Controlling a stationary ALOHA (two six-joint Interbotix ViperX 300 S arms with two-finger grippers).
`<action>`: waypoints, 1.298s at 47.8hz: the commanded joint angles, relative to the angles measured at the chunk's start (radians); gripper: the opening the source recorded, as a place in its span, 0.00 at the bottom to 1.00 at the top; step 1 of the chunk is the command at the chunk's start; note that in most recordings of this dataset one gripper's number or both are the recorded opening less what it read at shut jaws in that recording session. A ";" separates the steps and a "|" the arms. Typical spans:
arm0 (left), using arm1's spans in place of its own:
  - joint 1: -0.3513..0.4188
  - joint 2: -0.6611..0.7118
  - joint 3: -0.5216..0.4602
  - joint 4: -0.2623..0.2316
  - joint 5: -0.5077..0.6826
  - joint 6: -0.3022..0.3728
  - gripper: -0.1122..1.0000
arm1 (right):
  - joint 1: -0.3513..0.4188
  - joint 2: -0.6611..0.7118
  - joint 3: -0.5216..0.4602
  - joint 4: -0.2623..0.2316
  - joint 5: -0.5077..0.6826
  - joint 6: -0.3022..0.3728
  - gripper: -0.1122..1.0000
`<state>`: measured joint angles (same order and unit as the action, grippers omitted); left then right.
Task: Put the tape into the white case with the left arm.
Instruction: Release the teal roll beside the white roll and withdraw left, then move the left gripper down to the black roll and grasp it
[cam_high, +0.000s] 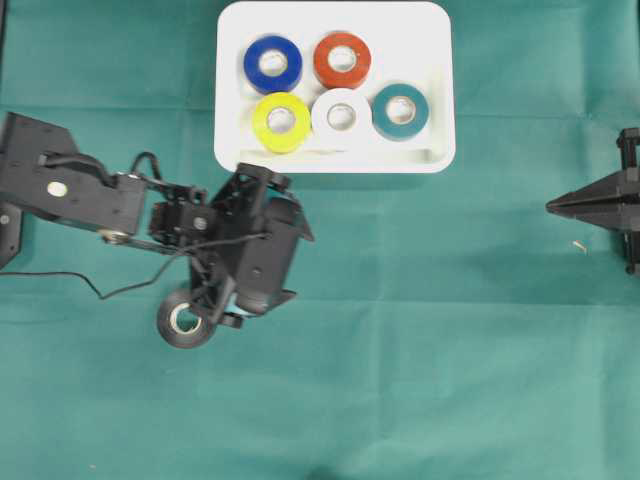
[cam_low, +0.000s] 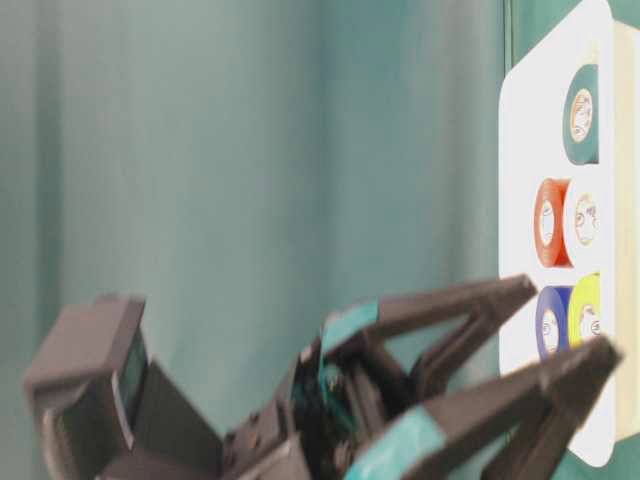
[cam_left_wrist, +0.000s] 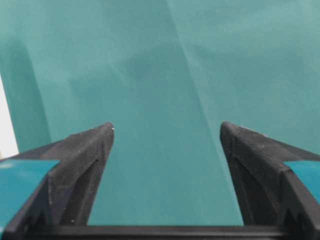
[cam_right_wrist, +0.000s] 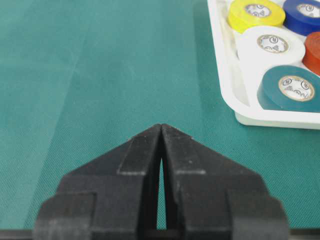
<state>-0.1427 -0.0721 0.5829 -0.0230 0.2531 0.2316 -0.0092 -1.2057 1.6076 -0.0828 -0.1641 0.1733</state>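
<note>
Five tape rolls lie in the white case (cam_high: 432, 90) at the far middle of the green surface (cam_high: 450, 330): blue (cam_high: 273, 64) and red (cam_high: 342, 59) in the far row, yellow (cam_high: 282, 121), white (cam_high: 341, 117) and teal (cam_high: 401, 110) in the near row. A black roll (cam_high: 183, 320) lies flat on the cloth, left and nearer, outside the case. The left pincer (cam_left_wrist: 166, 131) stands spread wide with nothing between its fingers, beside that roll. The right pincer (cam_right_wrist: 161, 127), far right, is pressed together and holds nothing.
</note>
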 joint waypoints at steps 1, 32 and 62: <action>-0.020 -0.060 0.020 -0.002 -0.015 -0.011 0.86 | 0.000 0.008 -0.011 0.000 -0.006 0.000 0.02; -0.041 -0.290 0.313 -0.005 -0.179 -0.017 0.86 | -0.002 0.008 -0.011 0.000 -0.006 0.000 0.02; -0.041 -0.351 0.411 -0.003 -0.241 -0.017 0.86 | -0.002 0.008 -0.009 0.000 -0.006 0.000 0.02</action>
<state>-0.1795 -0.4280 1.0140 -0.0245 0.0230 0.2163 -0.0092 -1.2057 1.6076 -0.0813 -0.1641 0.1733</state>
